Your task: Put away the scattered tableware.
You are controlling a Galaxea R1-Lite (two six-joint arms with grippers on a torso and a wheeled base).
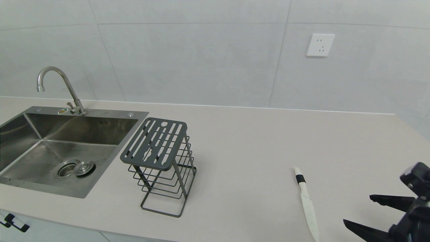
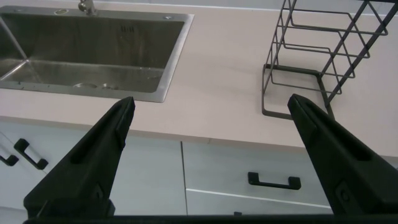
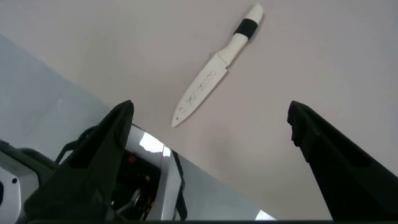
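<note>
A white knife (image 1: 306, 201) with a black band on its handle lies flat on the counter, blade toward the front edge; it also shows in the right wrist view as the knife (image 3: 214, 67). My right gripper (image 1: 358, 211) hovers open just right of the blade, near the counter's front right corner, holding nothing. A dark wire knife rack (image 1: 160, 161) with a slotted top stands in the middle of the counter. My left gripper (image 2: 208, 106) is open and empty, low in front of the cabinet, facing the counter edge between sink and rack (image 2: 323, 56).
A steel sink (image 1: 43, 141) with a curved faucet (image 1: 57, 85) is set into the counter's left side. A tiled wall with a white socket (image 1: 320, 44) backs the counter. Cabinet fronts with black handles (image 2: 273, 182) sit below the counter edge.
</note>
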